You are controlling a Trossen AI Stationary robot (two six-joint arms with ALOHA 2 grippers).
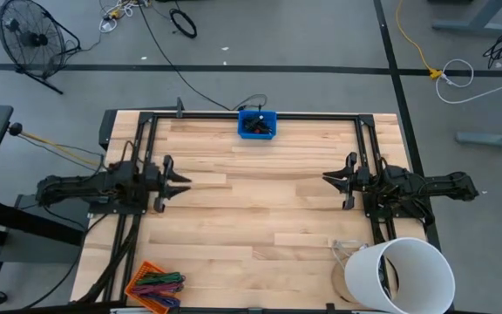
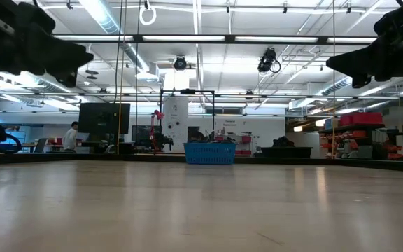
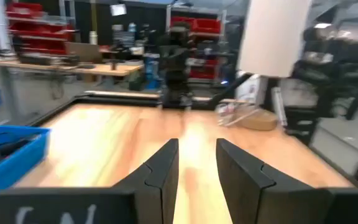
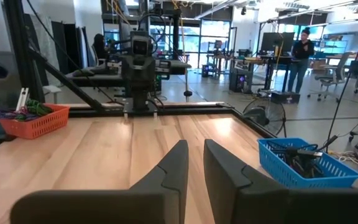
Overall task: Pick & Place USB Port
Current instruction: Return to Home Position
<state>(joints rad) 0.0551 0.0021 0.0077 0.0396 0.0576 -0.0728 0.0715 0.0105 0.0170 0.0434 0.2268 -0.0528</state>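
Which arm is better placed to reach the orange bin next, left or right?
Probably left. The orange bin sits at the corner of the table on the left gripper's side; the right gripper is across the table, nearer the white bucket.

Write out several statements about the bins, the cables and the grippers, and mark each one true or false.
1. The blue bin stands at the table's far edge and holds dark cables. True.
2. The orange bin is empty. False: coloured cables lie in it.
3. The left gripper holds a cable. False: its fingers are open and hold nothing.
4. A white bucket stands at the near corner on the right arm's side. True.
5. The right gripper touches the left gripper. False: they face each other with bare table between them.
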